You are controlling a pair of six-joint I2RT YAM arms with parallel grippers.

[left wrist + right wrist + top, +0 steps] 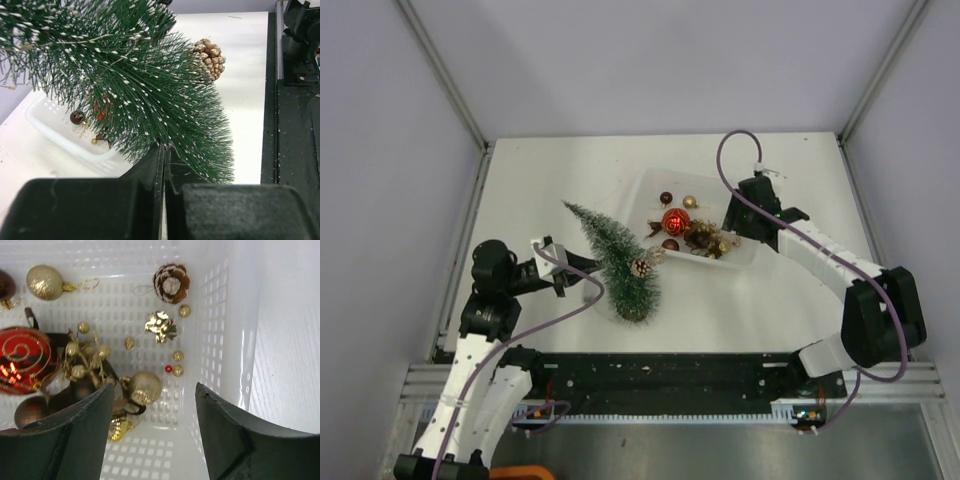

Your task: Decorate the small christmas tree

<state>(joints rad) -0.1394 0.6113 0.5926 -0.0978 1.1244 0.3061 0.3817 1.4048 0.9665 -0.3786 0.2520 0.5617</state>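
Note:
The small christmas tree (620,265) stands on the table left of centre, its tip leaning far-left. A frosted pinecone (641,267) hangs on its right side and shows in the left wrist view (210,57). My left gripper (594,267) is shut, its tips pushed into the tree's lower bristles (150,90). The trunk is hidden. My right gripper (735,226) is open and empty above the right end of the white tray (745,262). A gold bauble (145,387) lies just below and between its fingers. A red bauble (20,360) lies to the left.
The tray also holds a pinecone (171,283), another gold bauble (45,282), brown baubles, a gold sprig and small loose beads. The black arm-base rail (660,375) runs along the near edge. Grey walls close in the table on three sides.

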